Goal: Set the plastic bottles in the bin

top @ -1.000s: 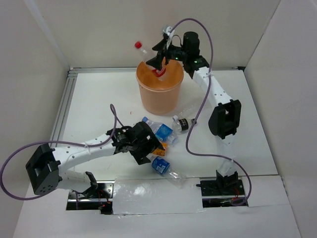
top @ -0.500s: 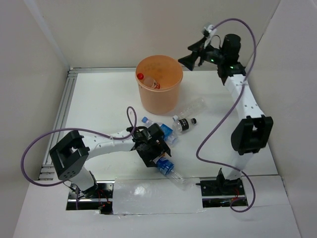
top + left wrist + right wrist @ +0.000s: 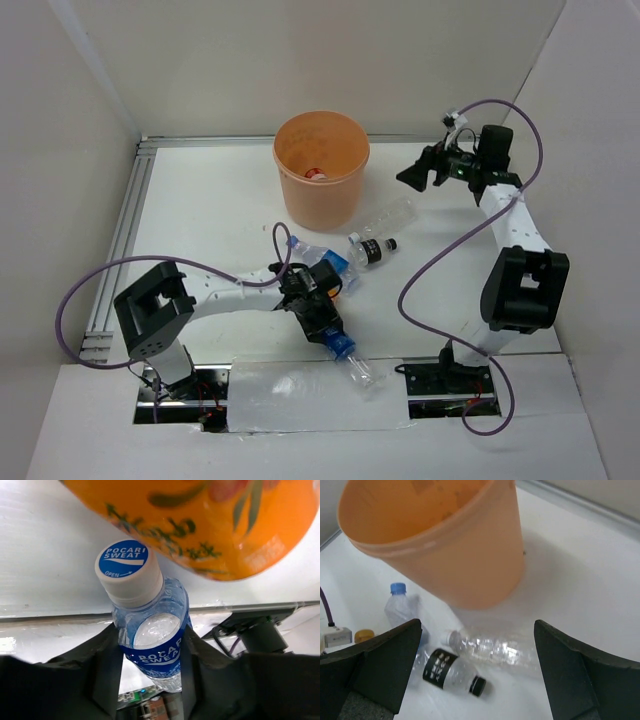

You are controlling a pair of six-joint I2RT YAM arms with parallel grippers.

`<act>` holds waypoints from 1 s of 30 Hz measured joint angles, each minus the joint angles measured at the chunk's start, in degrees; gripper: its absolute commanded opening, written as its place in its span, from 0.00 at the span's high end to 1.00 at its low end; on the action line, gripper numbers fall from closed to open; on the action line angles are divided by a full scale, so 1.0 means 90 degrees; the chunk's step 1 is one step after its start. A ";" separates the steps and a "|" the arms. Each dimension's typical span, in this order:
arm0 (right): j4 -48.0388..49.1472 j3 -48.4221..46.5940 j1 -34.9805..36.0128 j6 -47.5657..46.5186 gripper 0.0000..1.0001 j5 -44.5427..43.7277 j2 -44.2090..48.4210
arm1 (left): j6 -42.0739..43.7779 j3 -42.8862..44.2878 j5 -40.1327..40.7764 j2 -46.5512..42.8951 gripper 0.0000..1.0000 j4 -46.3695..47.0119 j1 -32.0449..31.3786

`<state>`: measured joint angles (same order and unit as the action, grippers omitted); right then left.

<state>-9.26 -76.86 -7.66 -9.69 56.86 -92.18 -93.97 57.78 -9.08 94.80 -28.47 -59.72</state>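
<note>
My left gripper (image 3: pixel 150 660) is clamped on a smooth clear bottle (image 3: pixel 150 630) with a blue wrap label and a white, blue-topped cap, close to the table's near edge. A glossy, rounded orange bottle (image 3: pixel 200 525) lies just beside it. My right gripper (image 3: pixel 405 178) gapes wide and empty toward the right edge. The tapered, matte bin (image 3: pixel 320 200) stands by the far edge. In the last second the right arm has swung down and away from the bin, and the left has drawn its bottle nearer the near edge.

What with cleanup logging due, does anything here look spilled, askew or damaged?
No spill shows. The black-label bottle and the unlabelled clear bottle lie on their sides beside the upright bin; the clear one looks somewhat crumpled, hard to confirm.
</note>
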 measured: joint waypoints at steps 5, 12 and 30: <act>-0.0602 0.0262 -0.0449 -0.0299 0.00 0.0080 0.0007 | 0.0146 0.0138 0.0061 -0.0007 0.98 -0.0163 -0.0148; -0.1241 0.0260 -0.0707 -0.0855 0.00 0.0231 0.0012 | 0.1003 0.1309 0.0692 -0.0410 1.00 -0.1005 -0.0510; -0.2562 0.0673 -0.0996 -0.3096 0.34 0.0294 0.0301 | 0.6586 0.5243 0.4209 -0.0928 0.99 0.1406 0.1588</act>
<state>-32.32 -70.81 -16.62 -37.56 59.51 -89.47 -34.70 104.97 28.80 86.46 -15.81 -45.43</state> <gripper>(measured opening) 0.558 0.568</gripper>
